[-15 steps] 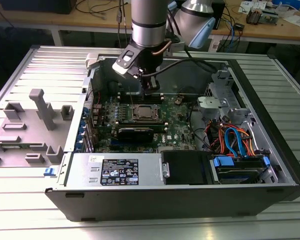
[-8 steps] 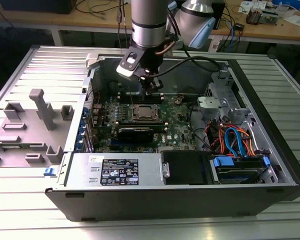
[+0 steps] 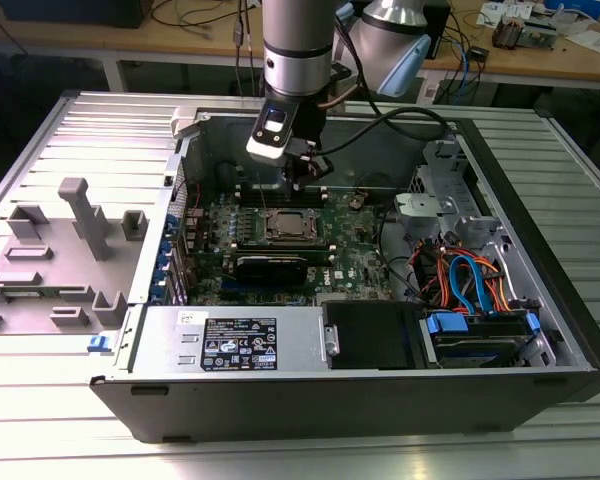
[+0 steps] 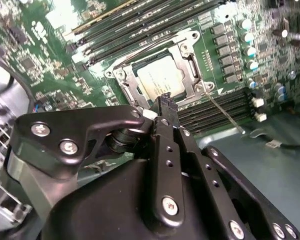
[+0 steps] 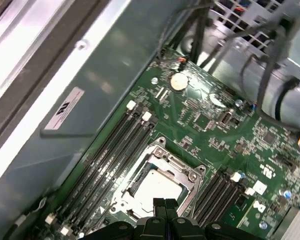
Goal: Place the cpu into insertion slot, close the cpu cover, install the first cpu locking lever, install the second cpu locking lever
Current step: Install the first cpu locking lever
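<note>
The cpu [image 3: 289,226] lies in the insertion slot [image 4: 121,75] on the green board, its silver top [image 4: 160,79] showing in both wrist views. The cpu cover [image 4: 189,59], a silver frame, lies flat around the chip [image 5: 157,189]. A thin wire lever [image 4: 225,115] sticks out from one corner of the socket across the memory slots. My gripper [image 3: 302,183] hangs just above the board, beside the socket's far edge. Its black fingertips [image 5: 160,202] are pressed together, shut on nothing. In the second wrist view the gripper [image 4: 165,100] sits close over the socket's rim.
Long memory slots [image 5: 115,145] flank the socket on both sides. A long black card [image 3: 270,265] lies in front of it, then the power supply box [image 3: 240,340]. Blue and orange cables [image 3: 470,280] fill the exterior view's right. A grey plastic fixture [image 3: 70,230] stands outside the case.
</note>
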Controlling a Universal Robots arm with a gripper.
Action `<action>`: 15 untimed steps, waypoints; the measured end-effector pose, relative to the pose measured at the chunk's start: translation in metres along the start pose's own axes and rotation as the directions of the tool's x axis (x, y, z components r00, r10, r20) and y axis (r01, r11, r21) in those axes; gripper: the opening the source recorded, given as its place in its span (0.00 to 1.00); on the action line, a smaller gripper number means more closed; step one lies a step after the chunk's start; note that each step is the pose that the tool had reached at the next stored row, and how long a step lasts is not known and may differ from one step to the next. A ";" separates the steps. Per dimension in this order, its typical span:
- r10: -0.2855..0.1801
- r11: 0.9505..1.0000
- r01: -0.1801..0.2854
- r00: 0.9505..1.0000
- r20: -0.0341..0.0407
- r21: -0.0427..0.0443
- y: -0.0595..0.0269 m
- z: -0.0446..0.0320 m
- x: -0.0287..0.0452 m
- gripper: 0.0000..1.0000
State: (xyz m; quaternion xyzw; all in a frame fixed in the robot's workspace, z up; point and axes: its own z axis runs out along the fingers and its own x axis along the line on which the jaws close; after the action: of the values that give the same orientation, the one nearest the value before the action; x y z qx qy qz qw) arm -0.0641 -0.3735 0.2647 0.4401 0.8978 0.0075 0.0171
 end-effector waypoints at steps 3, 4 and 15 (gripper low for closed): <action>-0.073 0.997 0.073 0.997 -0.002 -0.002 0.0000 0.0002 0.0000 0.11; -0.081 0.997 0.081 0.997 -0.002 -0.002 0.0000 0.0003 0.0000 0.11; -0.086 0.996 0.086 0.996 -0.002 -0.002 0.0000 0.0003 0.0000 0.11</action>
State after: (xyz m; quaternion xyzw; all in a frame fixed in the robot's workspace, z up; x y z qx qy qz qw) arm -0.0641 -0.3736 0.2644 0.4008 0.9160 0.0082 0.0167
